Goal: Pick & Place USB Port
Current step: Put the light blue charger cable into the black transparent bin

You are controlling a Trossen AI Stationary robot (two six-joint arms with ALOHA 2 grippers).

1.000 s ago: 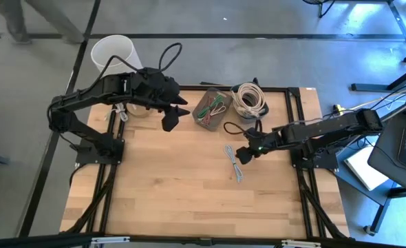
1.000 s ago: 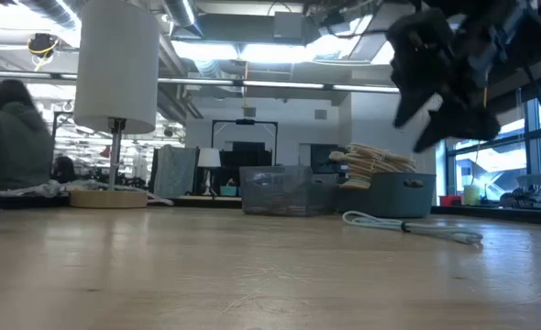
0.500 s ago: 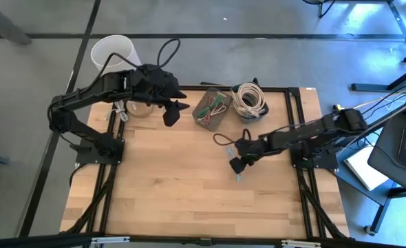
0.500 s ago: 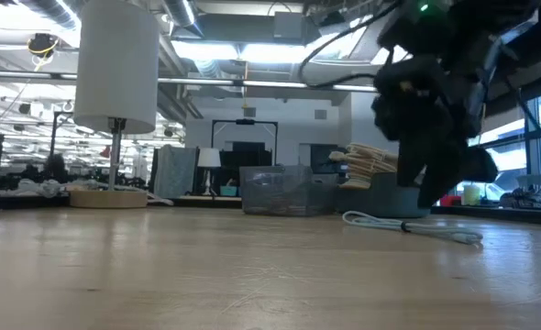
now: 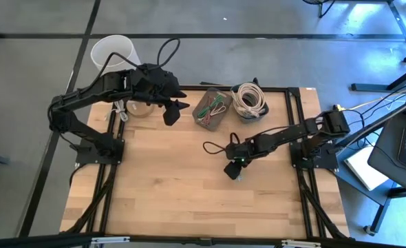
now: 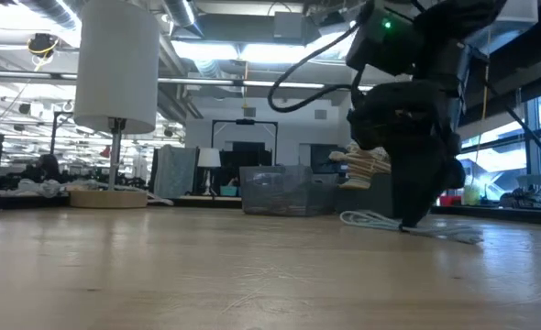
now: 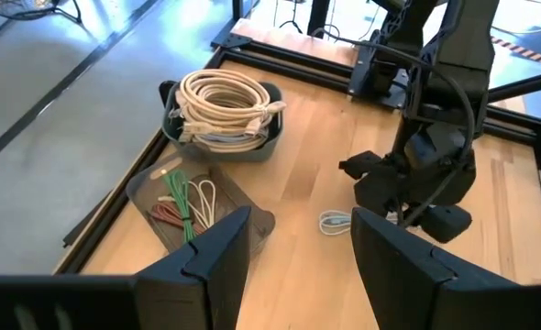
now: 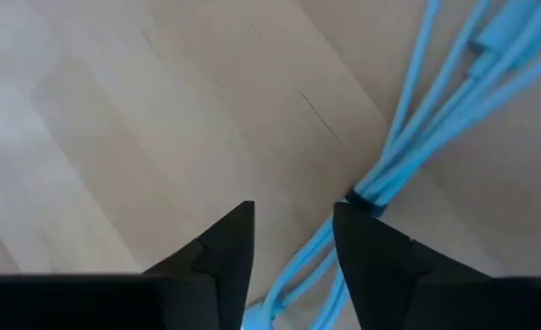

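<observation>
A pale bundled USB cable [image 8: 408,137], bound by a dark tie [image 8: 362,200], lies flat on the wooden table [image 5: 175,186], right of centre. My right gripper [image 5: 232,171] has come down on it, pointing steeply downward. Its fingers are apart, and the cable's strands [image 8: 293,293] run through the gap between them. In the low view the fingertips [image 6: 406,220] reach table height beside the cable [image 6: 440,234]. My left gripper [image 5: 172,114] hangs high over the far left of the table, open and holding nothing. My right gripper comes from above, slanting, with one finger [image 8: 225,247] on each side of the cable strands [image 8: 298,284], just near of the dark tie. The cable lies flat on the table. I cannot tell whether the fingers touch it.
A grey bin of coiled cream cables [image 5: 249,100] and a clear tray of red and green wires [image 5: 212,107] stand at the far edge. A white lamp [image 6: 115,64] stands at the far left corner. Bare wood extends to the near and left sides.
My right gripper has gone down and toward the table's left and near edges, rolling at the wrist, until its fingertips stand at the cable on the table. The cable has stayed where it lay.
</observation>
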